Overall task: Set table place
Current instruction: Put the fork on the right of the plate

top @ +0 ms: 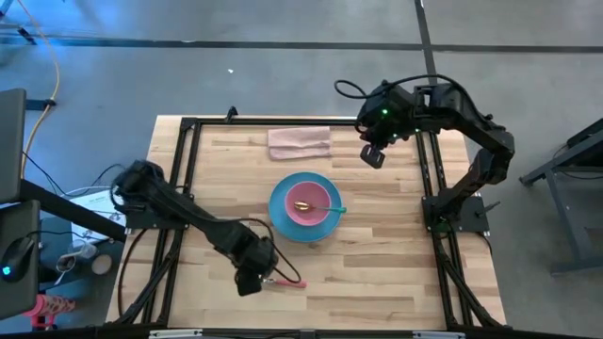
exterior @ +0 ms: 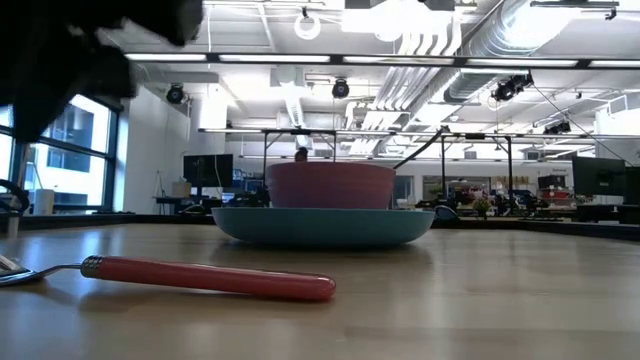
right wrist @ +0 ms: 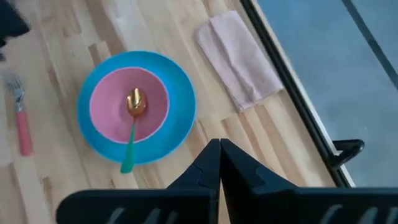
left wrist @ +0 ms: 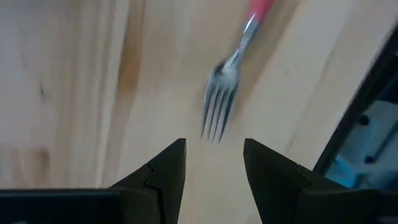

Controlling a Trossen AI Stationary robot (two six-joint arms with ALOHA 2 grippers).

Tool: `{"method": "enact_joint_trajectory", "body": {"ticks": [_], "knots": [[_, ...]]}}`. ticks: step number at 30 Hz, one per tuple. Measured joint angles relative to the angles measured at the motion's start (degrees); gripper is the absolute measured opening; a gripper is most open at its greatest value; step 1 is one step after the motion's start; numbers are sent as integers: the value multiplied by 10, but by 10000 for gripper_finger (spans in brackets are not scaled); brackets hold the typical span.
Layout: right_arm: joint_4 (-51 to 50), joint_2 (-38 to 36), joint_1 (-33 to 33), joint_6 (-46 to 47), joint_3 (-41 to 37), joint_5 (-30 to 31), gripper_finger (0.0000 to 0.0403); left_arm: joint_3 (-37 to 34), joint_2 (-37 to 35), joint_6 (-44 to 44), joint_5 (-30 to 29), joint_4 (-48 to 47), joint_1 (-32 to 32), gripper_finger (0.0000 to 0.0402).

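Bright lights shine from long ceiling lamps point(exterior: 400, 62). The silver fork with a pink handle point(left wrist: 227, 78) looks blurry up close. The light wood table point(top: 377, 273) is evenly lit, with soft shadows.

Plate point(top: 280, 213): light blue. Bowl point(top: 306, 200) on it: pink. Spoon point(right wrist: 132, 126) in bowl: gold head, green handle. Fork point(top: 285, 280): silver tines, pink handle (reads redder low down). Cloth point(top: 299, 143) beyond plate: pinkish-beige. Table point(top: 377, 273): light wood planks, black frame.

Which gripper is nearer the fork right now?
Left. The left gripper hovers open right above the fork, whose tines lie just past its fingertips. The right gripper hangs shut across the table, beyond the plate, beside the cloth.
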Motion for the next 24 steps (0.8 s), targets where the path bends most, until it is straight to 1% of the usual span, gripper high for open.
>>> {"method": "enact_joint_trajectory", "body": {"ticks": [2,5,7,8,10,12,17,20,22,24], "knots": [[0,0,0,-7,0,-4,0,0,14,-32,37,-8,0,152],[-1,1,4,-15,0,-4,0,-12,22,-67,65,11,0,152],[0,1,11,-17,0,-4,0,-35,18,-105,74,54,0,152],[-1,1,15,-17,0,-4,0,-50,15,-123,75,82,0,152],[0,1,23,-18,0,-4,0,-85,4,-164,72,106,0,152],[0,1,32,-17,0,-4,0,-119,-6,-208,70,180,0,152],[-1,1,48,-17,0,-3,0,-208,-30,-315,69,284,0,152],[-1,1,54,-15,0,0,0,-239,-38,-341,67,352,0,152],[0,1,54,-14,0,1,0,-255,-44,-350,63,364,0,152],[0,1,54,-13,0,2,0,-263,-42,-357,48,403,0,152]]}}
